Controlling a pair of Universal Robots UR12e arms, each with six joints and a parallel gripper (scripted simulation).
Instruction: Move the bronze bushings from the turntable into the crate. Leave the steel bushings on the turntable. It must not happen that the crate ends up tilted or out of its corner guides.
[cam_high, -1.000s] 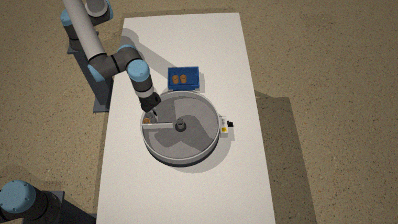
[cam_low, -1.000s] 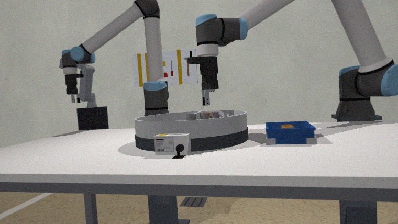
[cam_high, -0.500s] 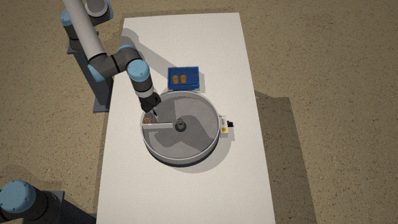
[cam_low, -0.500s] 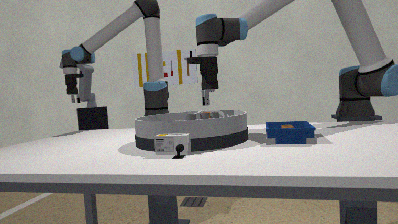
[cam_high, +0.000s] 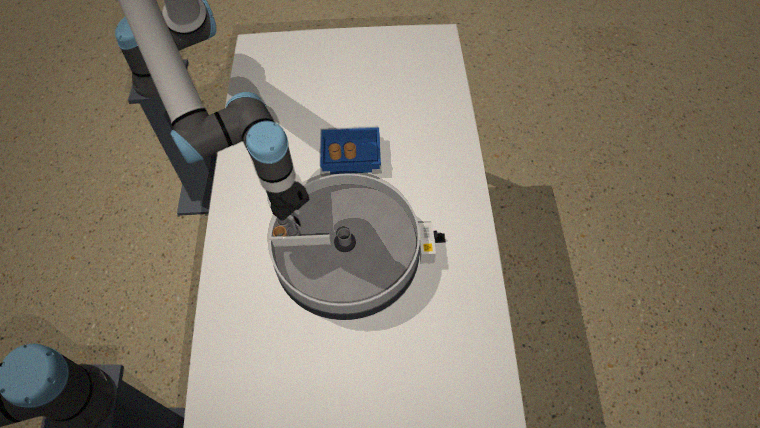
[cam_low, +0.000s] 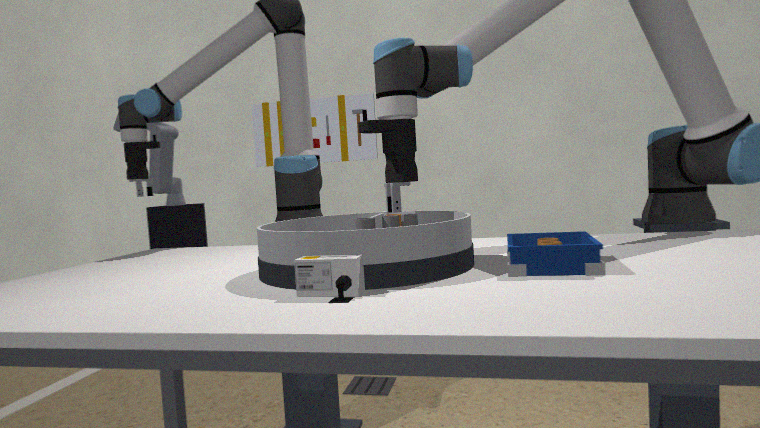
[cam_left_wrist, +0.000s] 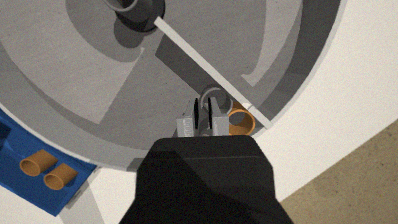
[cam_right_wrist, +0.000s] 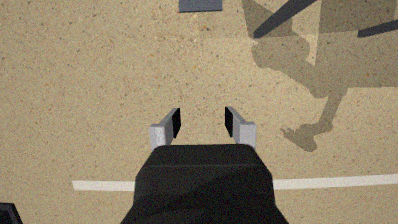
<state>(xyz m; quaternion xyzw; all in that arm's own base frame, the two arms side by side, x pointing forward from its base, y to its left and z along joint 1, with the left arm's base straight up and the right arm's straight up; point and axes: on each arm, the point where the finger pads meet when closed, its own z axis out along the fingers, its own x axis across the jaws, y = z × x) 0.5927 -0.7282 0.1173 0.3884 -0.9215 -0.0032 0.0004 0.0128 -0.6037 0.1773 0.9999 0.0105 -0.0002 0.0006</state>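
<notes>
At far left in your exterior view, the right gripper (cam_low: 144, 192) (cam_right_wrist: 202, 116) hangs well away over the floor, fingers wide apart. In your top view, one bronze bushing (cam_high: 279, 231) (cam_left_wrist: 242, 110) stands inside the turntable (cam_high: 344, 306) (cam_low: 319, 247) (cam_left_wrist: 85, 150) near nine o'clock, tight by the divider (cam_high: 301, 240) (cam_left_wrist: 212, 72) that blocks its six-o'clock side. The left gripper (cam_high: 292, 220) (cam_low: 394, 210) (cam_left_wrist: 203, 107) hangs at its one-to-two o'clock, fingers slightly apart, with a steel bushing (cam_left_wrist: 215, 89) just ahead of the tips in your wrist view. The hub (cam_high: 344, 233) (cam_left_wrist: 150, 10) rises mid-turntable. Two more bronze bushings (cam_high: 341, 150) (cam_low: 549, 241) (cam_left_wrist: 48, 169) stand in the level blue crate (cam_high: 371, 165) (cam_low: 555, 261) (cam_left_wrist: 55, 207) at twelve. At three, the control box (cam_high: 427, 228) (cam_low: 329, 276) bears a yellow sticker and print too small for you to read.

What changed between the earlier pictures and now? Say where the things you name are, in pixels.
The left gripper (cam_high: 291, 220) (cam_low: 394, 210) (cam_left_wrist: 203, 107) has moved down toward the round grey turntable (cam_high: 344, 301) (cam_low: 329, 249) (cam_left_wrist: 107, 159); no grasp or release shows. The two bronze cylindrical bushings in the blue rectangular crate (cam_high: 369, 164) (cam_low: 555, 261) (cam_left_wrist: 50, 203) stayed put, as did the crate.
</notes>
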